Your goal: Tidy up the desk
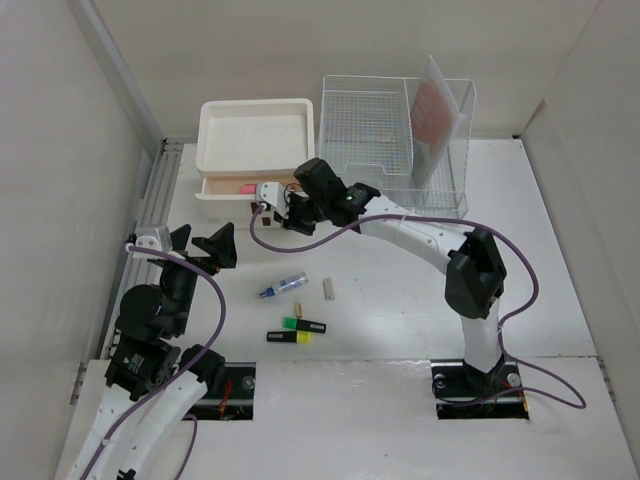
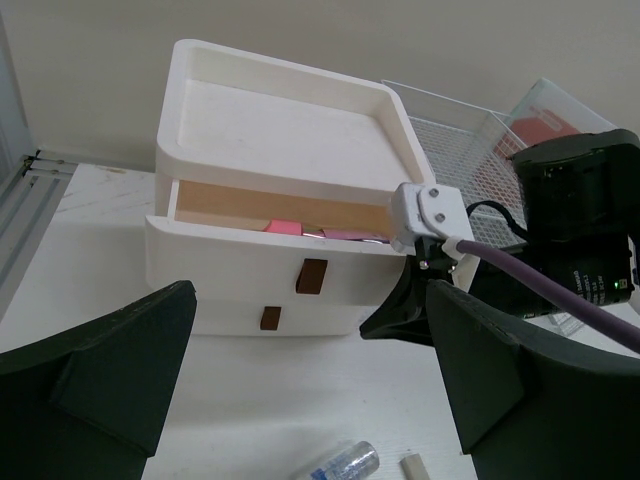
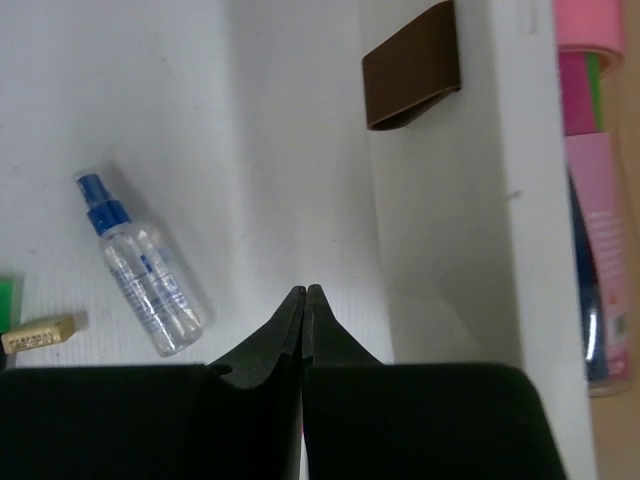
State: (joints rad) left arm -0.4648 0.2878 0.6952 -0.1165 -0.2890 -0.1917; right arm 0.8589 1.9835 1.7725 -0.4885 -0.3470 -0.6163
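- Nearest the lens on my left wrist, my left hand (image 2: 310, 300) holds its two dark fingers (image 2: 100, 370) wide apart with nothing between them, facing the white drawer box (image 2: 280, 130).
- My right hand (image 3: 303, 300) has its fingers pressed together on nothing, with the tips just beside the box front below a brown handle (image 3: 412, 65). I cannot tell whether they touch the box.
- The desk (image 1: 400, 300) lies flat under everything, its long axis running left to right, with pale walls on the left, far and right sides.
- The top drawer (image 2: 270, 215) stands pulled out toward the near side, and the pink items (image 2: 285, 227) inside are mostly hidden by its front.
- From above, my right fingertips show as a dark point beside the wrist camera, and both arm bases cover the desk's near edge.
- A spray bottle (image 1: 282, 286), a small beige block (image 1: 329, 288) and two highlighters (image 1: 298, 330) lie near the middle. The block's print is too small to read.
- A wire basket (image 1: 370, 135) stands at the far edge, right of the box.
- Bare desk runs from my right arm to the right wall, and a metal rail (image 1: 150, 215) lines the left edge.
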